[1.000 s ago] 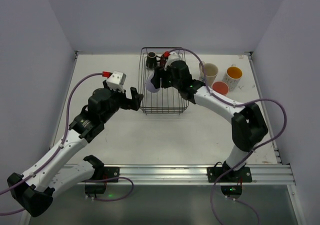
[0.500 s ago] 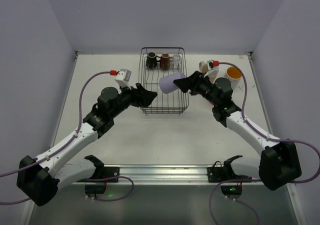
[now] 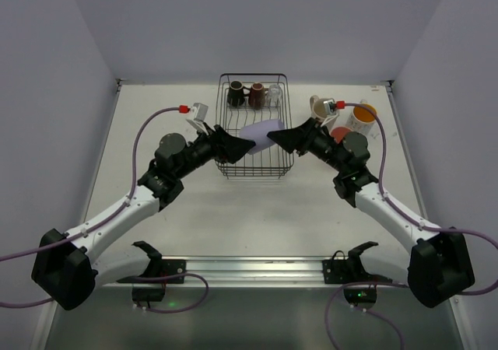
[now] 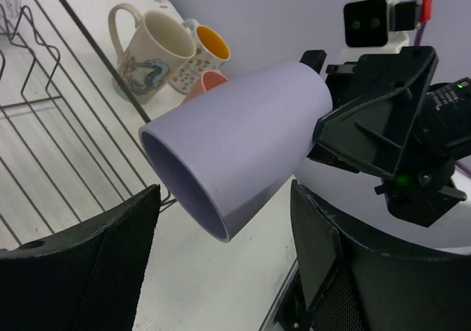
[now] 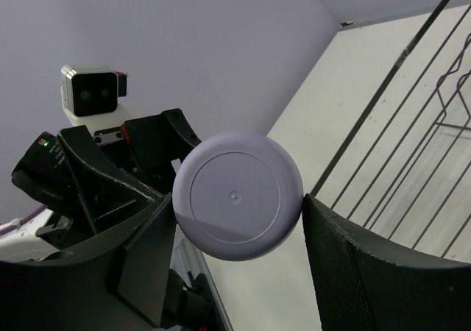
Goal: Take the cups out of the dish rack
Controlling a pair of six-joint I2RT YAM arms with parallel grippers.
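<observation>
Lavender tumbler (image 3: 259, 129) hung on its side over the dish rack (image 3: 257, 174), its base end clamped in the right gripper (image 3: 277, 137) and its open mouth pointing between the spread fingers of the left gripper (image 3: 240, 148), which did not touch it. This looked like a handover: next, the left would need to close on the rim. Beyond, a black mug (image 3: 236, 96), a brown mug (image 3: 256, 95) and a glass (image 3: 273, 96) stood in the rack.

A robotics lab cell: white table (image 3: 194, 210) boxed by 3 bare lavender walls (image 3: 257, 23), metal rail (image 3: 257, 268).
</observation>
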